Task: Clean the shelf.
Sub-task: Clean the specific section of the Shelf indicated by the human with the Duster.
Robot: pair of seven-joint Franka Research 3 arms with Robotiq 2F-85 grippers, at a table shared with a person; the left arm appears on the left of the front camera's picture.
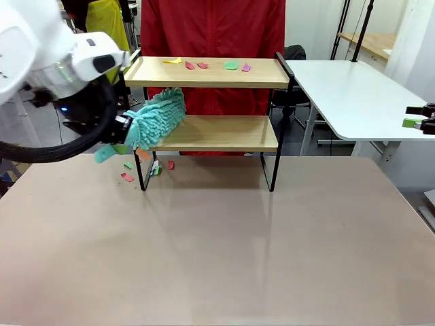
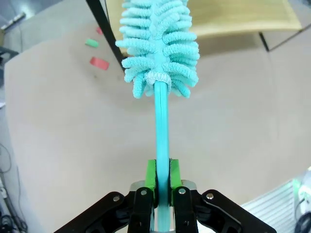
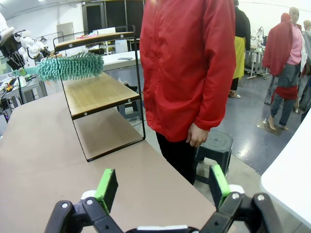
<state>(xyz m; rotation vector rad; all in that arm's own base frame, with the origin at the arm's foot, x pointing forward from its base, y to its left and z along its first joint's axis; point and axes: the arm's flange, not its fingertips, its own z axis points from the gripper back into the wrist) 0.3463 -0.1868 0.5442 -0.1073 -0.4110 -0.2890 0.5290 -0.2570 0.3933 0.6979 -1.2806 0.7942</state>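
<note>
The shelf (image 1: 217, 133) stands at the table's far side, two wooden boards on a black frame. Several coloured paper scraps (image 1: 204, 65) lie on its top board. My left gripper (image 2: 162, 187) is shut on the teal handle of a fluffy teal duster (image 1: 160, 117), whose head sits at the left end of the lower board (image 2: 238, 19). In the right wrist view the duster (image 3: 70, 66) hangs over that end of the shelf (image 3: 99, 92). My right gripper (image 3: 163, 187) is open and holds nothing, off to the table's right side (image 1: 412, 117).
More scraps (image 1: 127, 177) lie on the table by the shelf's left foot, red and green ones (image 2: 99, 62) in the left wrist view. A person in a red jacket (image 3: 187, 68) stands just behind the shelf. A white table (image 1: 353, 88) stands at the back right.
</note>
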